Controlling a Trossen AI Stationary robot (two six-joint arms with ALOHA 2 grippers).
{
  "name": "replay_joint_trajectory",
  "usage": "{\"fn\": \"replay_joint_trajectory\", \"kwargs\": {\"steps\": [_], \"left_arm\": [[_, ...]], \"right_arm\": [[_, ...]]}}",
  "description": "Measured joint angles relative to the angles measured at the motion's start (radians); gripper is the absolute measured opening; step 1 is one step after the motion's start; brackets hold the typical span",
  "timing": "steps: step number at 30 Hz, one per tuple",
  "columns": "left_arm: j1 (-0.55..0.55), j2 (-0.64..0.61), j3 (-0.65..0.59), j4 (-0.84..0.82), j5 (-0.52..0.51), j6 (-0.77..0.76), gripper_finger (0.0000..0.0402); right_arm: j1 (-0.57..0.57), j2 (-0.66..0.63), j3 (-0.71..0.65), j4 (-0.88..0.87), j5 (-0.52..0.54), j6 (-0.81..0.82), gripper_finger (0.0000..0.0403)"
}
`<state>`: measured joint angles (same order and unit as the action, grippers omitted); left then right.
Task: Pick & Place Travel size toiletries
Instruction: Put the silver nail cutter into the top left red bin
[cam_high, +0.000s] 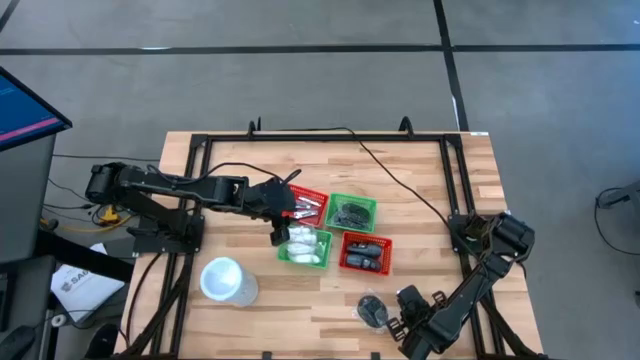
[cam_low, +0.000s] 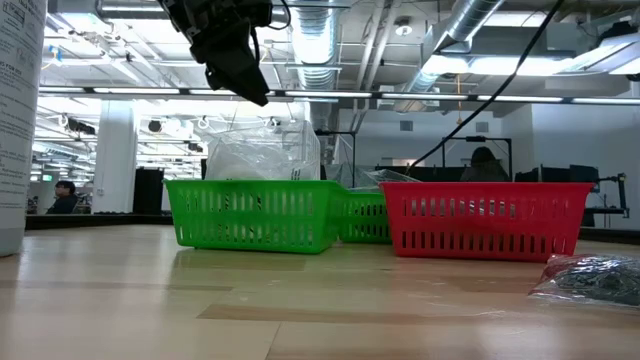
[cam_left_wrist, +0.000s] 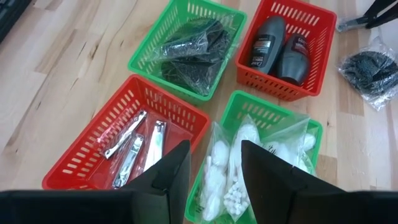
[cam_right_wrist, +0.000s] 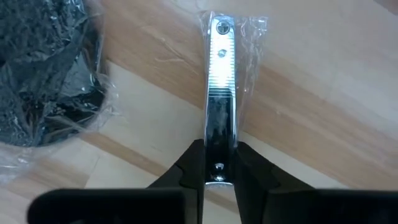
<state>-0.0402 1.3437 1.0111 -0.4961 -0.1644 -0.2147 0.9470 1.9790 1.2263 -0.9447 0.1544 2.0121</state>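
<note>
My right gripper (cam_right_wrist: 217, 163) is clamped on the near end of a silvery metal nail clipper in clear wrap (cam_right_wrist: 219, 81), lying on the wooden desk (cam_right_wrist: 323, 93) beside a black round bundle in clear wrap (cam_right_wrist: 43, 74). I should lift straight up, checking the narrow hold doesn't slip. The left gripper (cam_left_wrist: 214, 165) hangs released above the green basket of white packets (cam_left_wrist: 273, 118).

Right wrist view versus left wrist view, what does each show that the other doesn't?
Only the right wrist view: a close view of the right gripper closed on a wrapped nail clipper lying on the table. Only the left wrist view: four baskets, one red basket holding clippers, and the open left gripper. Both: the black bundle in clear wrap on the wood.
</note>
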Motion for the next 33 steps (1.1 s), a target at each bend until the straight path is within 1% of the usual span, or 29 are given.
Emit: {"fn": "replay_joint_trajectory", "kwargs": {"steps": [13, 21, 27, 33], "left_arm": [[0.000, 0.000, 0.000, 0.012, 0.001, 0.000, 0.0131], [0.000, 0.000, 0.000, 0.020, 0.004, 0.001, 0.0131], [0.000, 0.000, 0.000, 0.026, 0.004, 0.001, 0.0131], [0.000, 0.000, 0.000, 0.035, 0.003, 0.001, 0.0131]], "right_arm": [[0.003, -0.071, -0.006, -0.057, -0.006, -0.015, 0.0045], [0.003, -0.169, -0.005, -0.114, 0.006, -0.059, 0.0045], [0.005, -0.265, -0.004, -0.159, 0.072, -0.107, 0.0045], [-0.011, -0.377, -0.004, -0.191, 0.181, -0.194, 0.0045]]}}
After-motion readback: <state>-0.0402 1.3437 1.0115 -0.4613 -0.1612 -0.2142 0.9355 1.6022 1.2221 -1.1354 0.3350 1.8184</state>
